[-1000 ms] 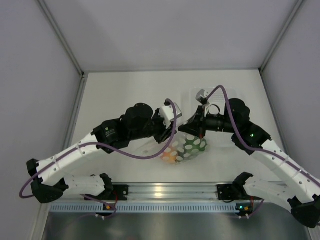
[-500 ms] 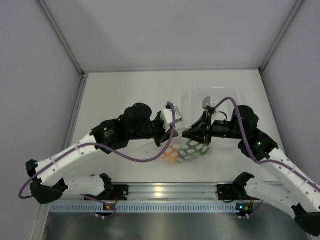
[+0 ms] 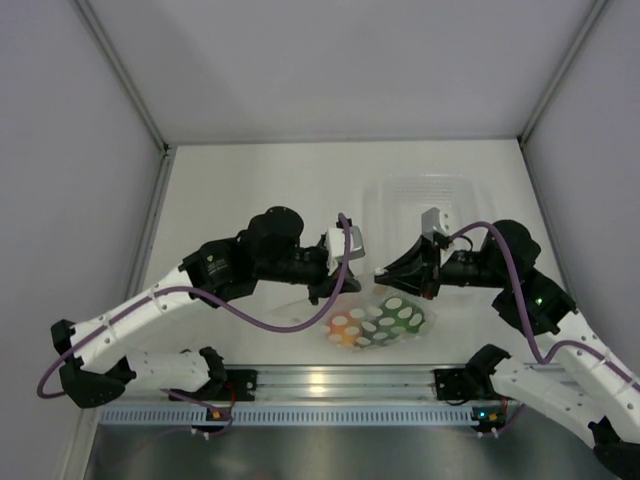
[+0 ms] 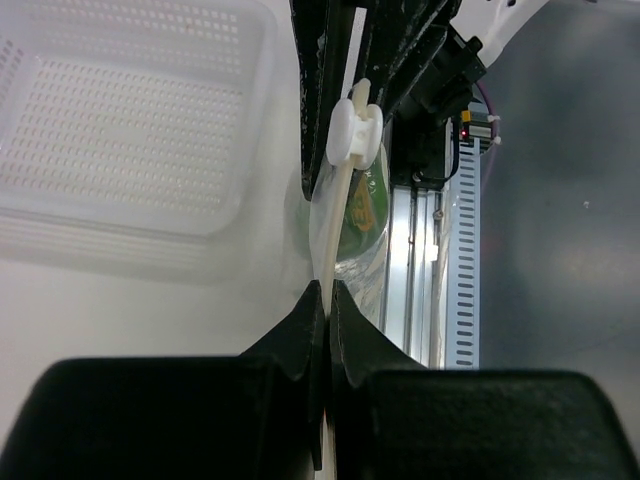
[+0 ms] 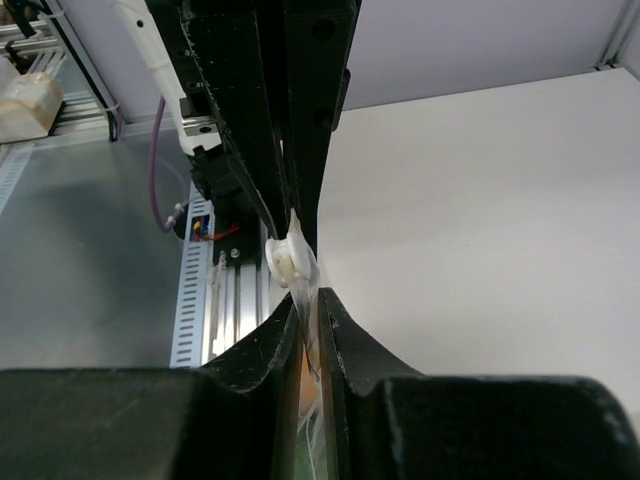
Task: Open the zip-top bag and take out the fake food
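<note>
The zip-top bag (image 3: 382,322) hangs between both grippers near the table's front edge, clear plastic with white ovals on it. The fake food shows through it as an orange piece (image 3: 343,330) and green pieces (image 3: 392,322). My left gripper (image 3: 357,283) (image 4: 328,290) is shut on the bag's white top strip (image 4: 335,235), just below the white slider (image 4: 353,135). From the opposite side my right gripper (image 3: 381,275) (image 5: 308,295) is shut on the bag's crinkled plastic edge next to the slider (image 5: 290,260). Green fake food (image 4: 357,212) shows behind the strip.
A rigid clear perforated tray (image 3: 425,195) (image 4: 130,120) lies on the table behind the right arm. The aluminium rail (image 3: 330,380) (image 4: 425,290) with the arm bases runs along the near edge, just in front of the bag.
My left gripper has shut on the bag's top strip. The right gripper has shifted right and nearer, and the bag has swung down and forward, lying flatter.
</note>
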Controlling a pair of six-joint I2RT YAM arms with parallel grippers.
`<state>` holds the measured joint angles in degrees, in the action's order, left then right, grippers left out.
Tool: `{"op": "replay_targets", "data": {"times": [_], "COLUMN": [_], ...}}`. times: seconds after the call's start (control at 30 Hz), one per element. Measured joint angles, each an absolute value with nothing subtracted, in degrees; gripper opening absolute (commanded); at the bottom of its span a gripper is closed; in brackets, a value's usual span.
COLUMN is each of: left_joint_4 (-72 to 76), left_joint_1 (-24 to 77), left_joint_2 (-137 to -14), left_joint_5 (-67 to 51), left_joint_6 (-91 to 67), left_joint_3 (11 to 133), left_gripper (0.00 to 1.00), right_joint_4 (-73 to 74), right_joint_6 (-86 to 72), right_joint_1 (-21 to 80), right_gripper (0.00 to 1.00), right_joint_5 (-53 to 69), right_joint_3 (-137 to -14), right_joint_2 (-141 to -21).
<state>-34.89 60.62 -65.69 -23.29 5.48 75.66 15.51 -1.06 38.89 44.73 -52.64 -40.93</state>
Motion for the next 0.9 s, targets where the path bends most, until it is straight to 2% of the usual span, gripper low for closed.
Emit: {"op": "replay_targets", "data": {"times": [0.17,0.27,0.3,0.33,0.43,0.5,0.9], "left_joint_4": [-35.3,-35.8,-36.0,-36.1,-36.5,-36.6,-37.6], "left_joint_1": [60.6,60.6,60.6,60.6,60.6,60.6,60.6], "left_joint_2": [-67.3,-67.9,-68.0,-68.0,-68.0,-68.0,-67.6], "left_joint_5": [-23.3,-23.3,-23.3,-23.3,-23.1,-23.1,-18.4], "left_joint_6": [5.5,5.5,5.5,5.5,5.5,5.5,6.2], "left_joint_3": [75.8,75.9,76.0,76.0,76.1,76.1,76.5], "left_gripper": [0.0,0.0,0.0,0.0,0.0,0.0,0.0], "right_joint_4": [17.0,18.2,18.4,18.5,18.9,19.1,19.1], "right_joint_6": [0.0,0.5,0.6,0.9,1.1,1.4,-0.2], "right_joint_1": [38.9,38.9,38.9,38.9,38.9,38.9,38.9], "right_gripper": [0.14,0.08,0.01,0.0,0.03,0.0,0.0], "right_joint_5": [45.4,45.8,45.9,46.1,46.5,46.5,45.0], "right_joint_3": [-52.8,-53.4,-53.4,-53.4,-53.4,-53.4,-54.9], "right_joint_2": [-41.0,-41.1,-41.2,-41.2,-41.4,-41.4,-44.5]}}
